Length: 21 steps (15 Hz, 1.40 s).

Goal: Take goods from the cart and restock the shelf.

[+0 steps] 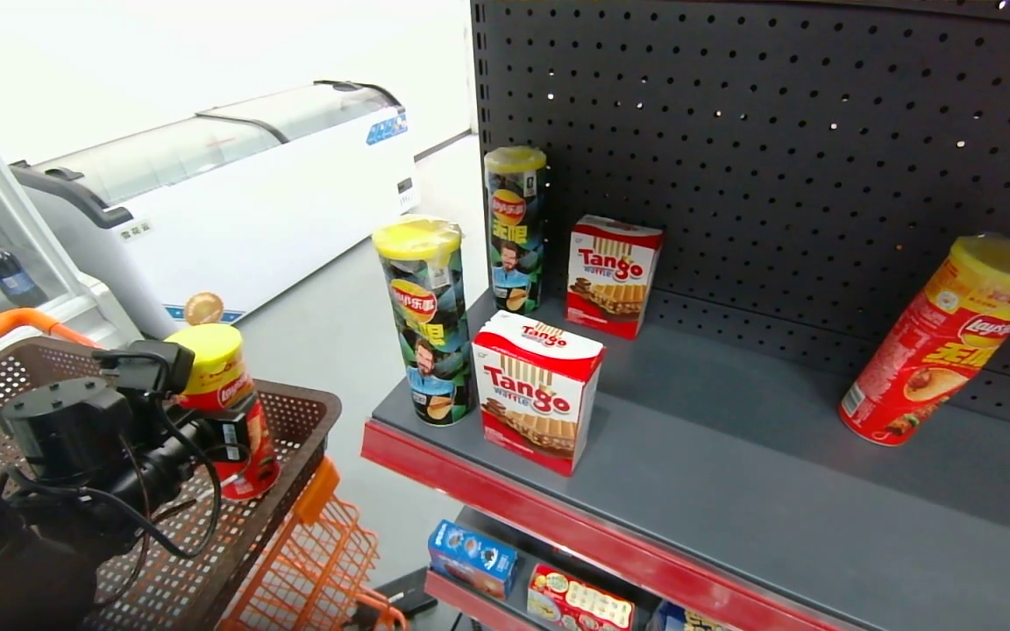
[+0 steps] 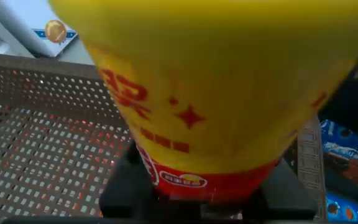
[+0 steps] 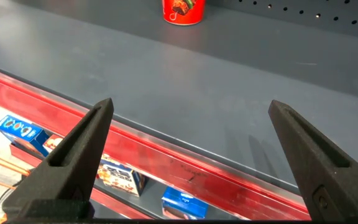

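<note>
My left gripper point(image 1: 238, 438) is shut on a red chip can with a yellow lid point(image 1: 220, 394), held upright in the brown cart basket point(image 1: 295, 421) at the left. Close up in the left wrist view, the same can point(image 2: 197, 124) sits between the fingers. The grey shelf point(image 1: 733, 473) to the right carries two dark chip cans point(image 1: 426, 324) point(image 1: 514, 228), two wafer boxes point(image 1: 536, 390) point(image 1: 612, 276) and another red chip can point(image 1: 943, 342) standing in front of the pegboard. My right gripper point(image 3: 197, 168) is open above the shelf's red front edge point(image 3: 166, 155), holding nothing.
An orange cart frame point(image 1: 312, 561) sits under the basket. A lower shelf holds snack boxes point(image 1: 474, 556) point(image 3: 17, 127). A white chest freezer point(image 1: 233, 193) stands behind the cart. The shelf's middle and right front are bare.
</note>
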### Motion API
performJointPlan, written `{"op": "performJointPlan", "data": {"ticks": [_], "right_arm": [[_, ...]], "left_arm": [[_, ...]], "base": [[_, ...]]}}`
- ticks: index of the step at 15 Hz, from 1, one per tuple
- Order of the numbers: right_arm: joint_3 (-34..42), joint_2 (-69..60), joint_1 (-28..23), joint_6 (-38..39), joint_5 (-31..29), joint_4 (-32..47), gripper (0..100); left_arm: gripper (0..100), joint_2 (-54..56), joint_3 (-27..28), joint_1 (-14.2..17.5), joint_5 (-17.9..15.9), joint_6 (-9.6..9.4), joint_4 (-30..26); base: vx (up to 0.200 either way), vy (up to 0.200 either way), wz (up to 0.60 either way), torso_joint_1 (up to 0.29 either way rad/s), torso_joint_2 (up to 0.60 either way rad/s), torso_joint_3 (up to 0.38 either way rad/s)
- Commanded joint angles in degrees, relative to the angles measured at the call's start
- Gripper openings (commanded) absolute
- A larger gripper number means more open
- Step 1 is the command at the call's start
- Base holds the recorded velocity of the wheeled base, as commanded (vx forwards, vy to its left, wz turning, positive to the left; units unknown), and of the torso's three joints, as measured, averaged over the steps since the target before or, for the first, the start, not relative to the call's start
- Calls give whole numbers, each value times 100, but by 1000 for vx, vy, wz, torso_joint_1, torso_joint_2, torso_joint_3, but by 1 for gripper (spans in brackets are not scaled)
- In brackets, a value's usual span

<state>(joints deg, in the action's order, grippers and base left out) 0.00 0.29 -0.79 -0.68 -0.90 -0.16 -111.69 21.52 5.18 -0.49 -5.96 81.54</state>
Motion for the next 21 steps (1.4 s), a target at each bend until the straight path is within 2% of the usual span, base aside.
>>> {"op": "performJointPlan", "data": {"ticks": [1, 2, 4, 7, 8, 11, 12, 14, 15, 16, 17, 18, 20, 21], "right_arm": [[0, 6, 0, -2, -6, -2, 100], [0, 6, 0, -2, 2, 7, 100], [0, 6, 0, -2, 2, -2, 100], [0, 6, 0, -2, 2, -2, 100], [0, 6, 0, -2, -6, -2, 100], [0, 6, 0, -2, 2, -2, 100], [0, 6, 0, -2, -6, -2, 100], [0, 6, 0, -2, 2, -2, 100], [0, 6, 0, -2, 2, -2, 100], [0, 6, 0, -2, 2, -2, 100], [0, 6, 0, -2, 2, -2, 100], [0, 6, 0, -2, -6, -2, 100], [0, 6, 0, -2, 2, 7, 100], [0, 6, 0, -2, 2, -2, 100]], "left_arm": [[0, 552, 90, -70, -13, -10, -341], [0, 1114, 72, -87, -127, -2, -1026], [0, 2055, 2, -87, -549, 42, -1861], [0, 2714, 72, -114, -584, 51, -2011], [0, 2925, 72, -219, -558, 51, -2090], [0, 3039, -25, -281, -575, 42, -2195], [0, 3382, -121, -764, -523, 104, -2239], [0, 3461, -157, -1177, -654, 122, -2283], [0, 3461, -192, -1406, -672, 253, -2274], [0, 3496, -253, -1485, -716, 359, -2274], [0, 3540, -288, -1766, -944, 455, -2248], [0, 3584, -350, -1889, -1155, 517, -2257], [0, 3663, -385, -1924, -1278, 517, -2266], [0, 3672, -403, -2197, -1270, 508, -2292]], "base": [[0, 0, 0, 0, 0, 0], [0, 0, 0, 0, 0, 0], [0, 0, 0, 0, 0, 0], [0, 0, 0, 0, 0, 0], [0, 0, 0, 0, 0, 0], [0, 0, 0, 0, 0, 0], [0, 0, 0, 0, 0, 0], [0, 0, 0, 0, 0, 0], [0, 0, 0, 0, 0, 0], [0, 0, 0, 0, 0, 0], [0, 0, 0, 0, 0, 0], [0, 0, 0, 0, 0, 0], [0, 0, 0, 0, 0, 0], [0, 0, 0, 0, 0, 0]]}}
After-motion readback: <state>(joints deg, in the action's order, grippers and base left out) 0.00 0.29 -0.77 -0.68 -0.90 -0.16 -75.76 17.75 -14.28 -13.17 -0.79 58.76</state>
